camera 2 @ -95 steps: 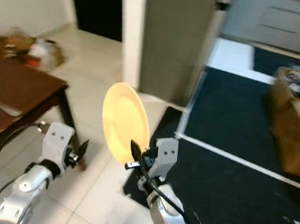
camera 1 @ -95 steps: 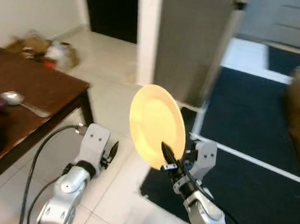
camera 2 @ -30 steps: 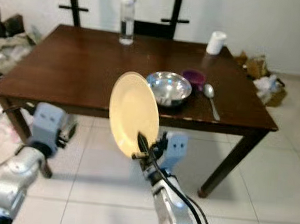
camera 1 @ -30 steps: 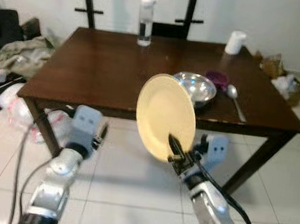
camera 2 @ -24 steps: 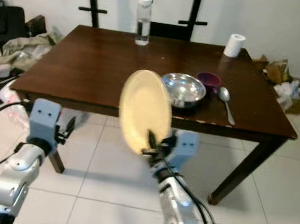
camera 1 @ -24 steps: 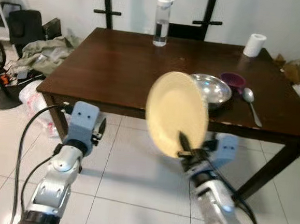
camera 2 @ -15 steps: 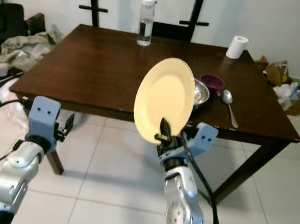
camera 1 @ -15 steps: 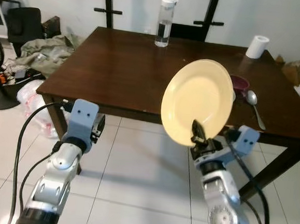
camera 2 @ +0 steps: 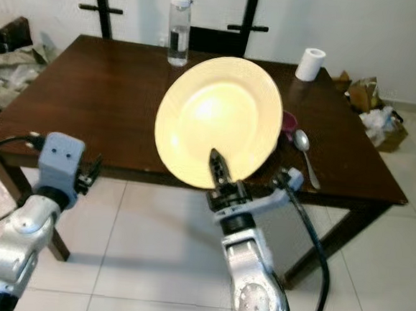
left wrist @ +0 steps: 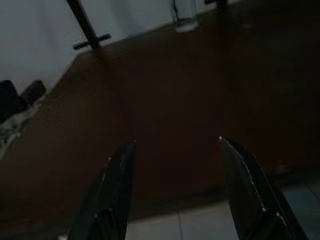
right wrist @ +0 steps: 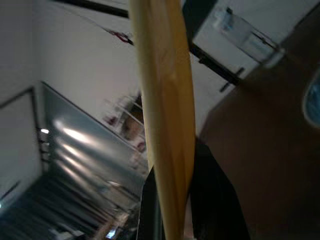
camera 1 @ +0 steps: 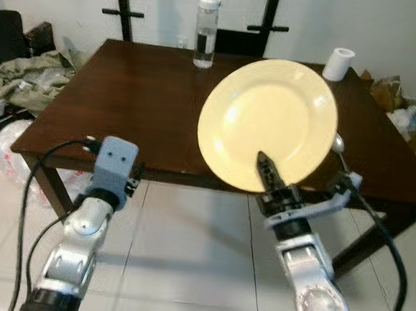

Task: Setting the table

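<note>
A round yellow plate (camera 1: 268, 121) stands upright, its face turned to me, in front of the near edge of the dark wooden table (camera 1: 126, 91). My right gripper (camera 1: 268, 171) is shut on its lower rim; in the right wrist view the plate (right wrist: 165, 100) runs edge-on between the black fingers (right wrist: 215, 200). My left gripper (left wrist: 176, 142) is open and holds nothing, just short of the table's near left edge. On the table's right side lie a purple bowl (camera 2: 288, 122) and a spoon (camera 2: 305, 152), both partly hidden by the plate.
A water bottle (camera 1: 206, 29) stands at the table's far edge, and a white paper roll (camera 1: 337, 63) at the far right corner. A dark chair (camera 1: 239, 35) is behind the table. Clothes (camera 1: 20, 76) lie on the floor at left, bags (camera 1: 405, 117) at right.
The camera swung from a doorway to the table and closed in on it. The plate, still gripped, has turned from slanted to facing me and risen before the table edge.
</note>
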